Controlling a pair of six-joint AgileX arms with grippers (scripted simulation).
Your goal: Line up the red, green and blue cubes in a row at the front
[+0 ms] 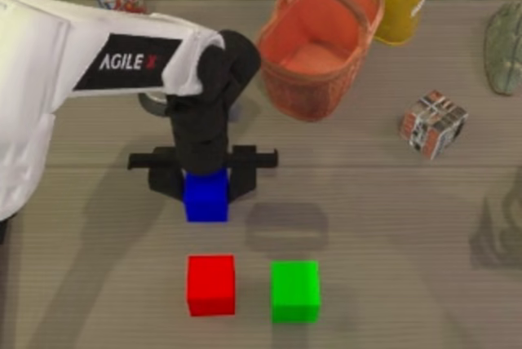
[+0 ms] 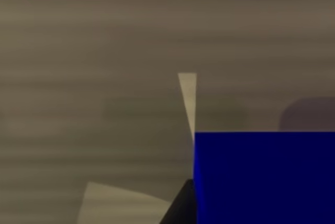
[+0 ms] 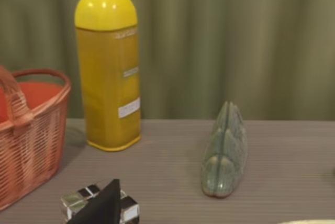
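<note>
The left gripper clamps the glossy blue cube above the ridged table. Behind the red cube and green cube, a woven basket.

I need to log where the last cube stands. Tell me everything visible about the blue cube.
The blue cube is a plain, glossy, deep-blue block, held level between the fingers of the left gripper. It sits behind the red cube, apart from it; its shadow falling off to one side suggests it is lifted.
</note>
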